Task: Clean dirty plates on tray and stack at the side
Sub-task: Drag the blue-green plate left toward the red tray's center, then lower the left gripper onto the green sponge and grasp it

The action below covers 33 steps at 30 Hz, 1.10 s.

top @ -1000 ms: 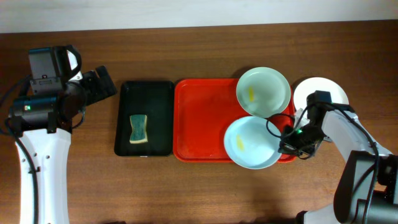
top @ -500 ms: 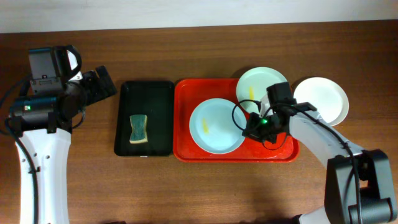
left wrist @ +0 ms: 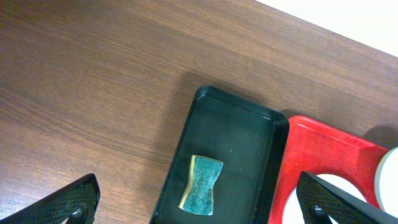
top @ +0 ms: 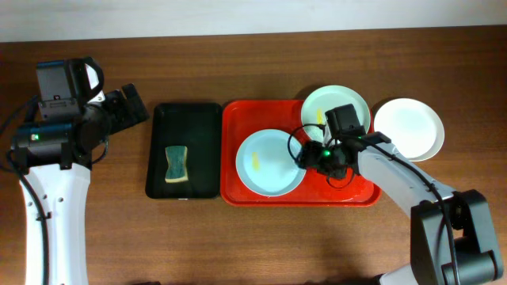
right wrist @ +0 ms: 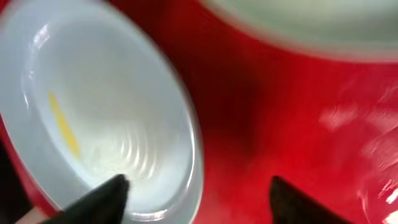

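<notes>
On the red tray [top: 238,119] lies a pale blue plate [top: 265,162] with a yellow smear, left of the tray's middle. My right gripper [top: 305,156] is open at that plate's right rim. In the right wrist view the plate [right wrist: 106,112] has one finger over its inside and the other over the tray [right wrist: 280,124], with the gripper [right wrist: 199,199] astride the rim. A mint plate [top: 337,107], also smeared, sits on the tray's far right corner. Right of the tray, a white plate [top: 408,128] rests on the table. My left gripper [top: 133,107] hangs open at far left.
A black tray [top: 198,127] holding a green and yellow sponge [top: 176,163] lies left of the red tray. In the left wrist view the sponge [left wrist: 201,185] lies below my open left gripper [left wrist: 202,208], inside the black tray [left wrist: 249,137].
My right gripper carried the pale blue plate from the tray's front right corner leftward to its middle, then its jaws opened. The left arm has not moved.
</notes>
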### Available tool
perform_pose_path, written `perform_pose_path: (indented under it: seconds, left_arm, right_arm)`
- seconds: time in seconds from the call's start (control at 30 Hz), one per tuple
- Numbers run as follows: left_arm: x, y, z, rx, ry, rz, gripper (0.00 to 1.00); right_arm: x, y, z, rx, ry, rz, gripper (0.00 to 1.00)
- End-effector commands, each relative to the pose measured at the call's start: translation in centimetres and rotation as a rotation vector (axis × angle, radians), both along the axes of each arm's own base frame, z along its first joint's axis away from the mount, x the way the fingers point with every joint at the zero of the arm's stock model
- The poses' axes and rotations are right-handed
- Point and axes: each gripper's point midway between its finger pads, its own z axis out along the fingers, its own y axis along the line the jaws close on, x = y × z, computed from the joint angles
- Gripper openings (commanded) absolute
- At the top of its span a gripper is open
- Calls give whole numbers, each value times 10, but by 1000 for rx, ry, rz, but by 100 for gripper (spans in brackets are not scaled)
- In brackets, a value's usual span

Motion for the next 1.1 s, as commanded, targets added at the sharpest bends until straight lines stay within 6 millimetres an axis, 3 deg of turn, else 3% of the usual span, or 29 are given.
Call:
perform_pose_path:
  seconds: [0.0, 0.1, 0.47, 0.57, 0.6, 0.87, 0.93, 1.03, 1.07]
  left_arm:
    - [0, 2, -1, -4, 1, 12, 99]
    - [0, 2, -1, -4, 1, 12, 99]
    - [2, 2, 1, -2, -9, 13, 99]
    - [16, 3, 14, 5, -86, 12, 99]
    - [16, 3, 13, 1, -83, 10, 99]
    - [-28, -16, -35, -88, 165, -35, 99]
    - [-40, -17, -51, -96, 235, -33, 100]
    - [-58, -21, -80, -110, 337, -36, 74]
    - [-62, -22, -92, -112, 364, -38, 71]
  right_arm:
    - [19, -12, -2, -126, -121, 78, 57]
    - [21, -11, -3, -144, -146, 138, 42]
    - [9, -11, -10, -154, -97, 153, 40]
    - [7, -11, -13, -154, -89, 157, 24]
    - [6, -9, -15, -155, -84, 162, 24]
    - [5, 8, -23, -130, -87, 203, 22]
    - [5, 8, -23, -131, -86, 204, 9]
    - [6, 8, -21, -130, -91, 202, 4]
    - [7, 8, -21, -130, -93, 202, 4]
